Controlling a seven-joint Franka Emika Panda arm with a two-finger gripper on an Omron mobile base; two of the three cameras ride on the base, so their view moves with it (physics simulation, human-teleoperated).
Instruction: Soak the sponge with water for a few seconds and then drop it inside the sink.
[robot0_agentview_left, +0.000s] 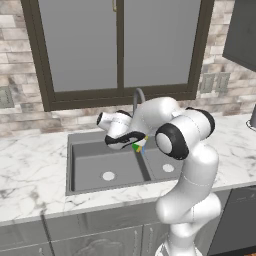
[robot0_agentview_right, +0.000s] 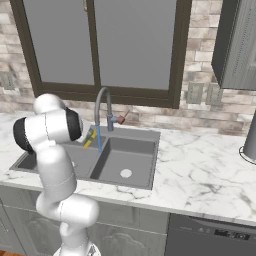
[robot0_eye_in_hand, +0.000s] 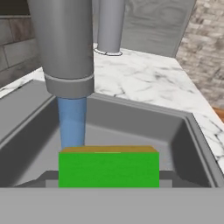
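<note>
Your gripper (robot0_agentview_left: 136, 146) is clamped on the sponge (robot0_eye_in_hand: 108, 168), green face toward the hand cam w/ the yellow layer along its top edge. In the left base view the sponge shows as a small green-yellow bit just under the hand, held above the sink (robot0_agentview_left: 80, 170) near the centre divider; in the right base view it sits beside the stream, over the basin. The water (robot0_eye_in_hand: 72, 122) drops as a blue column from the faucet (robot0_eye_in_hand: 68, 48) spout and meets the sponge at one end, not its middle, so the soak looks off-centre. Risks, as a judgement: the spout is v. close above the sponge, so any lift or tilt could knock it against the faucet and twist it in the grip. Since the stream only catches one end, a small sideways drift could take the sponge out of the water altogether. It's also near the divider, so letting go here may land it on the divider, not cleanly in a basin. No brands, labels or readable writing anywhere; the wall outlets (robot0_agentview_left: 214, 82) and dishwasher (robot0_agentview_right: 215, 235) panel show nothing legible.
</note>
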